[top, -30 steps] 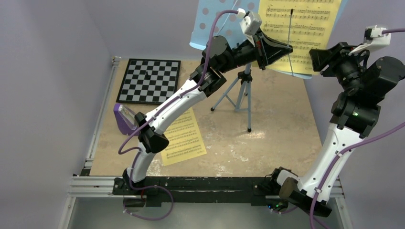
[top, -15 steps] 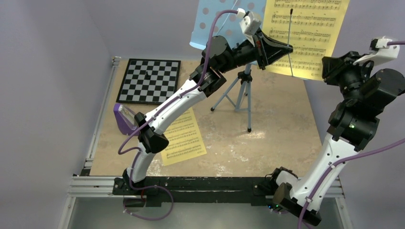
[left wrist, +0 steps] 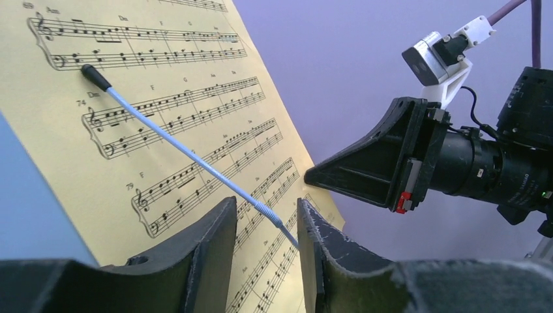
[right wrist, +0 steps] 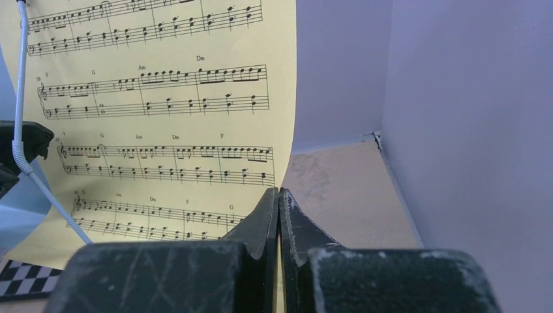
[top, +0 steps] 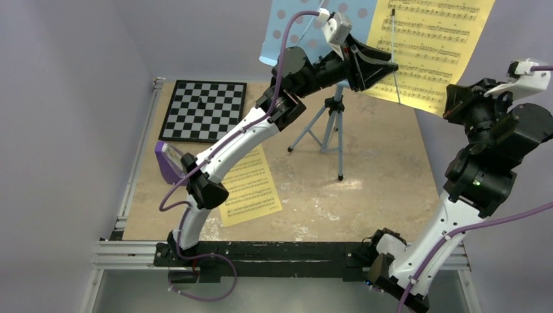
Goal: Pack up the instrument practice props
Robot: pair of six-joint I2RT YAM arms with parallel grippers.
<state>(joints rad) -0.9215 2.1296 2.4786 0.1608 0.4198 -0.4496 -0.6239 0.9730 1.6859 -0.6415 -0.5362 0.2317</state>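
both arms reach way up | left hand (left wrist: 266, 210) spread around the clip wire (left wrist: 189, 156) | right hand (right wrist: 279, 195) pinching yellow music sheet (right wrist: 163, 98) by the blue music stand (top: 287, 26) | tan tabletop (top: 385, 169), lilac walls (top: 65, 98)

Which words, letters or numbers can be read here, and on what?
"Am", "Dm", "F", "G": chord letters on the raised yellow sheet.
"69", "74", "79": bar numbers on the same sheet.
The second sheet, on the table: print too small to read.
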